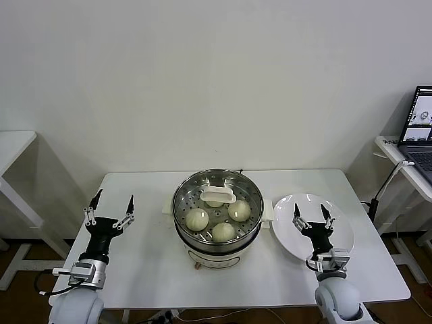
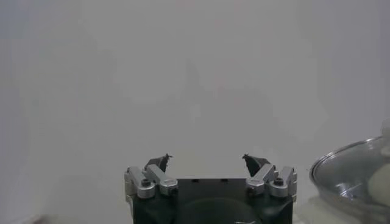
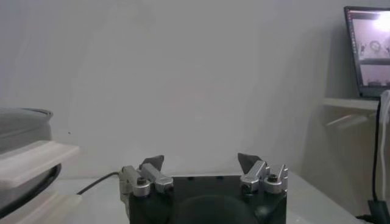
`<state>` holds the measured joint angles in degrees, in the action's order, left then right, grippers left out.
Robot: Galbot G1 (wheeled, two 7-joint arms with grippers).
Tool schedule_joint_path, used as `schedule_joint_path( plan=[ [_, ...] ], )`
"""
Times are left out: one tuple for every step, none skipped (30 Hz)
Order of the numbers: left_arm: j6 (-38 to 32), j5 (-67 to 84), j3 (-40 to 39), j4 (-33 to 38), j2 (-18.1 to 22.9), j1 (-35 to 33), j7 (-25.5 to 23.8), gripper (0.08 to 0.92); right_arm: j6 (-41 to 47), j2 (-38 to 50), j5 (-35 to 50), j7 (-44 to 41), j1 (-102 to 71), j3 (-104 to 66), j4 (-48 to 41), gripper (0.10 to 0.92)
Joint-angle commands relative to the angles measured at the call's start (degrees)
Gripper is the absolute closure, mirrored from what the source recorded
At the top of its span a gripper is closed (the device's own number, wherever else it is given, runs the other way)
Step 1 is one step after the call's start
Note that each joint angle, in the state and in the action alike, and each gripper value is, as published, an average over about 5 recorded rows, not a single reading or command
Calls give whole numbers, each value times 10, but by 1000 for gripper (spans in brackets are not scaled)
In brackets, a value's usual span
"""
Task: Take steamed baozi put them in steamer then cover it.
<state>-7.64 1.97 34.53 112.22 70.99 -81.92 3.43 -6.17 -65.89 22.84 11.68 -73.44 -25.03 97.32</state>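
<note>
The steel steamer (image 1: 217, 233) stands at the table's middle on its white base. The clear glass cover sits on it, its white handle (image 1: 217, 196) near the far side. Through the glass I see three baozi (image 1: 197, 219) (image 1: 239, 210) (image 1: 223, 231), and a fourth (image 1: 214, 203) partly hidden under the handle. My left gripper (image 1: 113, 202) is open and empty, level to the left of the steamer. My right gripper (image 1: 310, 212) is open and empty over the white plate. The left wrist view shows open fingers (image 2: 207, 159) and the cover's rim (image 2: 350, 176). The right wrist view shows open fingers (image 3: 201, 161) and the steamer's side handle (image 3: 30, 161).
An empty white plate (image 1: 339, 236) lies right of the steamer. A laptop (image 1: 422, 128) sits on a side table at the far right, also in the right wrist view (image 3: 368, 49). Another table's edge (image 1: 13, 145) is at the left. A cable (image 3: 97, 181) runs behind the steamer.
</note>
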Motion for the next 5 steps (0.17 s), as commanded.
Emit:
schedule_joint_path(
  plan=[
    [-22,18,15,-36,2,3,2,177,-1,-1,-5,-3,-1,4,-1,203],
    [-23,16,14,-38,2,4,3,177,-1,-1,-5,-3,-1,5,-1,203],
    [-25,14,14,-40,2,5,4,177,0,0,-6,-2,-1,6,-1,203],
    [-25,14,13,-41,2,6,4,177,0,0,-6,-2,-1,6,-2,203],
    [-26,13,13,-43,2,6,4,177,0,0,-6,-2,-1,7,-2,203]
  ],
)
